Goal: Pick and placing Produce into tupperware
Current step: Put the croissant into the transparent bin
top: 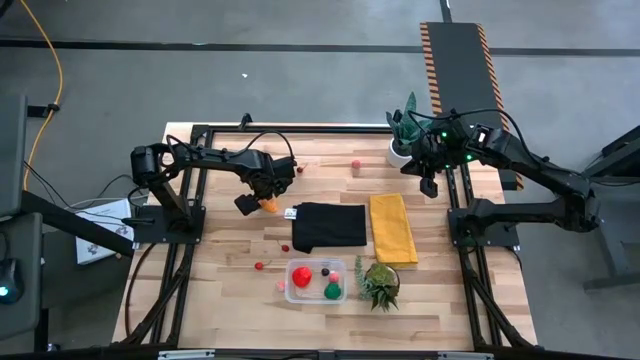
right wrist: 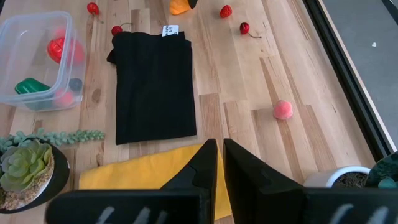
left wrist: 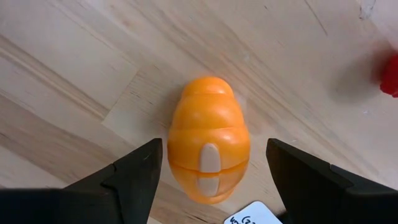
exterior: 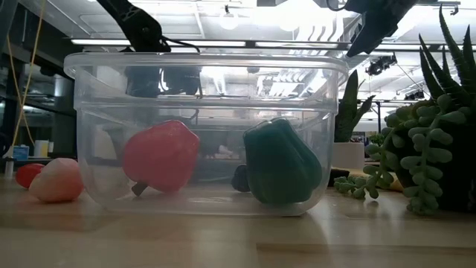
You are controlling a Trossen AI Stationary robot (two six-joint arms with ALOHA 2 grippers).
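Left gripper (left wrist: 211, 171) hangs over the orange produce (left wrist: 209, 147) on the table (top: 230, 300), just off the black cloth's (top: 329, 226) left end — jaws spread either side, not touching. Tupperware (top: 316, 281) near the front edge holds red (exterior: 161, 156) and green (exterior: 281, 162) pieces. Right gripper (right wrist: 217, 163) hovers at the far right corner — jaws pressed together, empty.

Bright ceiling strip lights (exterior: 223, 41) glare through the clear tub (exterior: 204, 134); the wooden table (top: 230, 280) is evenly lit, shadows soft, near foreground slightly blurred.
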